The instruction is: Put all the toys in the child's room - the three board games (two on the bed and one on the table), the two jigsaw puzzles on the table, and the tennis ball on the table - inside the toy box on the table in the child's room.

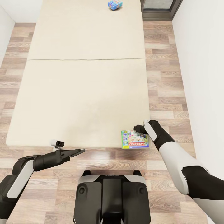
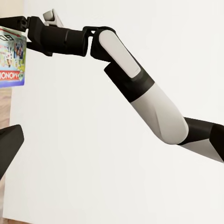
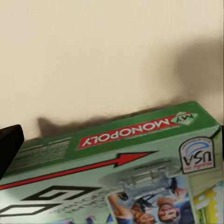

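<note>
a: from the head view we see the monopoly box [image 1: 134, 139] raised over the near right corner of the bed [image 1: 81, 93], our right gripper [image 1: 139, 127] touching its far edge; we cannot tell if it is clenched. the small blue game [image 1: 114, 4] lies at the bed's far end.

b: our left gripper [image 1: 77, 152] hovers past the near edge, wide open, holding nothing.

a: the left wrist view shows the box under the right arm [image 2: 140, 93].

b: the right wrist view looks close over the lid. we should carry the box away.
</note>
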Motion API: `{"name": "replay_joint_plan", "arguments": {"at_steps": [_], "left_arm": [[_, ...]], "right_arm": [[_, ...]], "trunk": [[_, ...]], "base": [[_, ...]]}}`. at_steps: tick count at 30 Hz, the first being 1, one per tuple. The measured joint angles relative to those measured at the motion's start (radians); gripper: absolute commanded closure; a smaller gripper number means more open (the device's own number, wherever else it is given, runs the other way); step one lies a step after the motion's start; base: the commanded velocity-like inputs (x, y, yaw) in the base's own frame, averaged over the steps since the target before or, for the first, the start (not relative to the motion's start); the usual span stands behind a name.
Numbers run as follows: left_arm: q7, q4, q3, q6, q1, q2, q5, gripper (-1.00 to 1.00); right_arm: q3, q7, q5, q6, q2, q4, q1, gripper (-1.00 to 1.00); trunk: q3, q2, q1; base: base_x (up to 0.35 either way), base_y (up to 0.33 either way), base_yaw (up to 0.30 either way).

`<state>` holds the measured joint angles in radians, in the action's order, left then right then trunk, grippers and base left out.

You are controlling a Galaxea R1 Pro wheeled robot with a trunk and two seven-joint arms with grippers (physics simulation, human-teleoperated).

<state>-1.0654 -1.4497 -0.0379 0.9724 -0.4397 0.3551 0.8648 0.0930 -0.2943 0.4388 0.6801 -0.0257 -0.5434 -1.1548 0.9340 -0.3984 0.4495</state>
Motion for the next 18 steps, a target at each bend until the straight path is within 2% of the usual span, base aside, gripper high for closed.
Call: {"name": "replay_joint_plan", "arguments": {"at_steps": [18], "left_arm": [[0.000,0.000,0.000,0.000,0.000,0.000,0.000,-1.00]], "right_arm": [[0.000,0.000,0.000,0.000,-0.002,0.000,0.000,-1.00]], "trunk": [[0.000,0.000,0.000]], "base": [[-0.054,0.000,0.000]]}}
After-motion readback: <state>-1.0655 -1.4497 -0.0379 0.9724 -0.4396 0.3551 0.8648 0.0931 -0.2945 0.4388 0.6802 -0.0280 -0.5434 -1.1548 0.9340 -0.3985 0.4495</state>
